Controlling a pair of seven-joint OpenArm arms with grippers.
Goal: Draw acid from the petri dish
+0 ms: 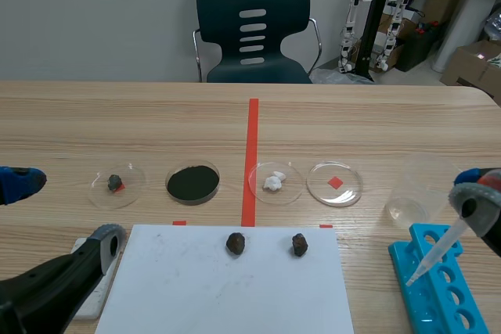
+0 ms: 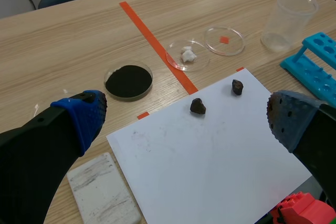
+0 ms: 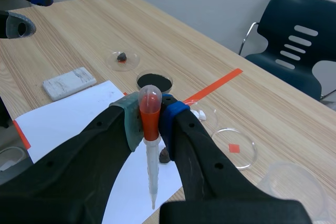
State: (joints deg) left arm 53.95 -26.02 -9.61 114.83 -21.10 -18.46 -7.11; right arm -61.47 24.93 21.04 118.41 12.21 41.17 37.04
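Four petri dishes stand in a row: one holds a small dark stone, one black powder, one white bits, and one clear dish sits over a red square. My right gripper is shut on a plastic pipette with an orange-red upper stem, tip pointing down. In the scene view the pipette hangs over the blue tube rack, right of the dishes. My left gripper is open and holds nothing, well above the table's near left.
A white paper sheet lies in front with two dark stones on it. A clear plastic cup stands beside the rack. A white block lies left of the sheet. A chair stands behind the table.
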